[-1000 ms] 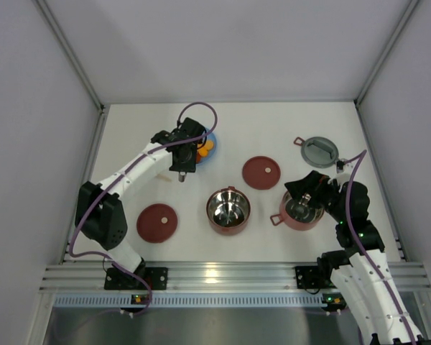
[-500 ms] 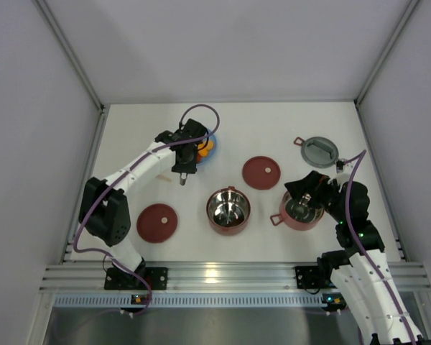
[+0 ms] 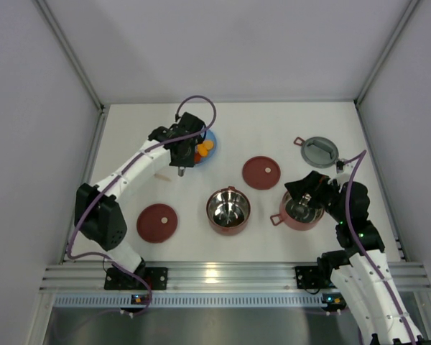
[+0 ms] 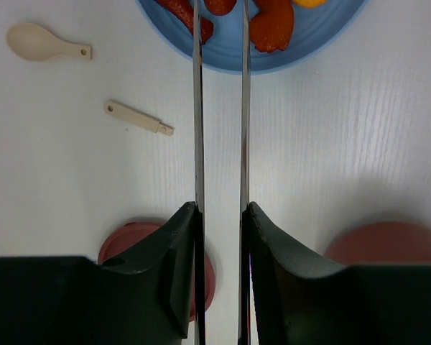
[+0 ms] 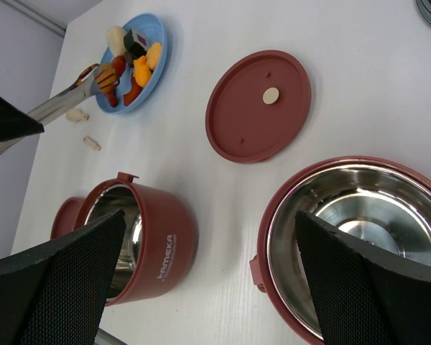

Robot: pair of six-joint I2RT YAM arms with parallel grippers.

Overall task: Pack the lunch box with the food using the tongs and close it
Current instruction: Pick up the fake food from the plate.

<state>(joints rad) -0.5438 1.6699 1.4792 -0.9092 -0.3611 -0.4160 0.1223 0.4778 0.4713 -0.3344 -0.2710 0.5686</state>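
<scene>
Left gripper point(image 4: 221, 215): jaws partly closed, pinching both arms of the tongs point(image 4: 199, 129). The tong tips reach in among the food point(image 4: 271, 29) on the blue plate point(image 4: 330, 36), toward the table's point(image 3: 129, 144) far edge, left of centre

Right gripper point(image 5: 210, 237): jaws spread wide, holding nothing, hovering over the front-right lunch box bowl point(image 5: 267, 230)

We note the second bowl point(image 5: 165, 237) front centre, uncovered. Two maroon lids point(image 3: 261, 172) lie flat; the grey top lid point(image 3: 320, 152) is far right. White table, grey walls point(image 3: 29, 144)
</scene>
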